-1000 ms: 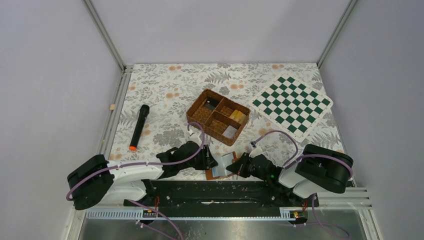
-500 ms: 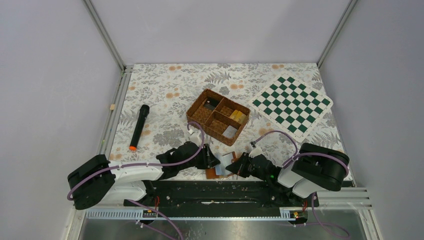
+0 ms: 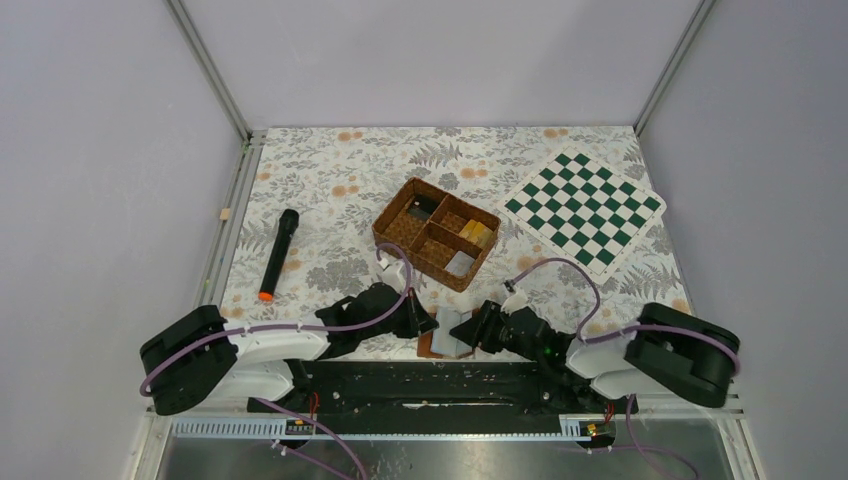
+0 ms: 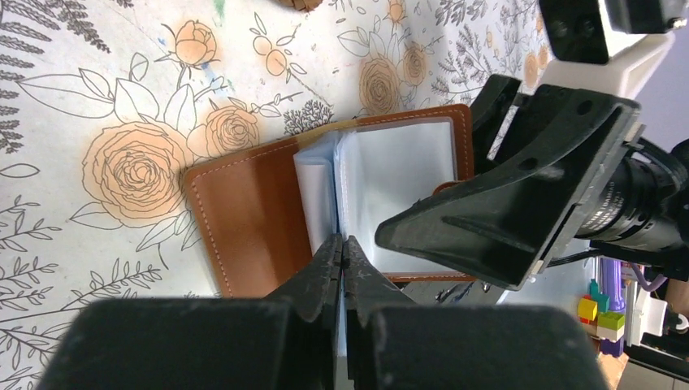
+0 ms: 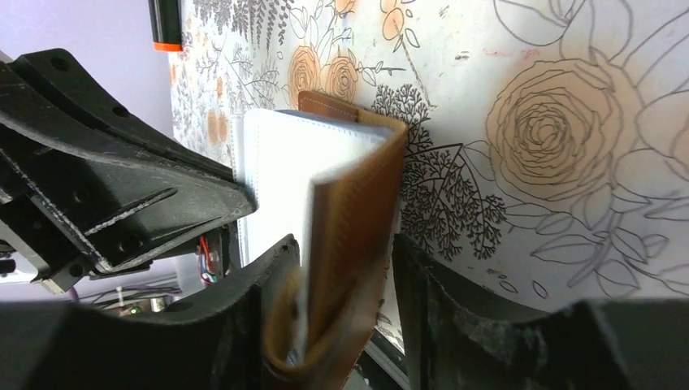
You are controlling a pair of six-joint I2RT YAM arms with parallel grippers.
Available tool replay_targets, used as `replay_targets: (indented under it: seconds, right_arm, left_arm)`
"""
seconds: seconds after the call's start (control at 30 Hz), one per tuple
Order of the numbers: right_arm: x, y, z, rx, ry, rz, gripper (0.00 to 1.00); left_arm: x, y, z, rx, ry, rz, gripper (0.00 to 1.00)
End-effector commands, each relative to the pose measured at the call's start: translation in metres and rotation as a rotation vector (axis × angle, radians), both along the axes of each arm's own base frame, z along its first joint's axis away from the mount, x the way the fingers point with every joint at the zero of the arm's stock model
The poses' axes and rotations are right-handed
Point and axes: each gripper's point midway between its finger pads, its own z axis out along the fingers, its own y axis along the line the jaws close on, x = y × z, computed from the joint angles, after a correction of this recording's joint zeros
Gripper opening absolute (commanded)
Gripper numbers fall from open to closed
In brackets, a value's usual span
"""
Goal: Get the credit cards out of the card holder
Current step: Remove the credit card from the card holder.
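- Card holder (image 3: 447,338) lies open at the near edge of the table (image 3: 330,170), between the grippers.
- Left gripper (image 4: 342,244) is closed, tips on the clear sleeves (image 4: 398,187).
- Right gripper (image 5: 341,248) is half open around the blurred cover (image 5: 353,219).

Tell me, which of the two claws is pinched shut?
The left gripper: its jaws press flat together at the clear pages of the card holder. The right gripper stands open, its jaws apart on either side of the brown cover.

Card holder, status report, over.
Left claw shut, tips at the clear sleeves. Right claw open, straddling the card holder's raised cover. No cards showing. Claws crowded close.
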Motion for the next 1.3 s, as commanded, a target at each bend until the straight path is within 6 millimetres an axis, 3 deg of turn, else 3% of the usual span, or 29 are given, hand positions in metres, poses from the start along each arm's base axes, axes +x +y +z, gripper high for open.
replay_targets:
  seconds: [0.0, 0.23, 0.4, 0.57, 0.7, 0.9, 1.1, 1.27]
  right_arm:
    - [0.004, -0.023, -0.016, -0.174, -0.02, -0.031, 0.54]
    - [0.014, -0.042, 0.009, -0.247, -0.099, -0.077, 0.55]
    - [0.012, -0.051, 0.034, -0.264, -0.13, -0.074, 0.49]
    - [0.011, -0.045, 0.08, -0.192, -0.181, -0.048, 0.46]
    - [0.005, -0.019, 0.102, -0.089, -0.183, 0.028, 0.44]
    - [-0.003, 0.012, 0.092, -0.095, -0.138, 0.13, 0.54]
    - [0.001, 0.009, 0.057, -0.154, -0.112, 0.101, 0.66]
    - [-0.003, 0.012, 0.042, -0.117, -0.106, 0.12, 0.68]
  left_arm:
    - [-0.002, -0.007, 0.007, -0.028, -0.018, -0.037, 0.0]
    - [-0.003, -0.012, 0.013, -0.046, -0.021, -0.053, 0.0]
    - [-0.002, -0.008, 0.016, -0.022, -0.015, -0.033, 0.0]
    - [0.005, -0.002, 0.019, 0.031, -0.035, 0.013, 0.0]
    - [0.009, -0.002, 0.023, 0.063, -0.04, 0.033, 0.0]
    - [0.008, -0.004, 0.03, 0.042, -0.026, 0.055, 0.0]
    - [0.004, -0.007, 0.037, -0.051, -0.021, 0.057, 0.0]
    - [-0.001, -0.012, 0.043, -0.146, -0.011, 0.048, 0.0]
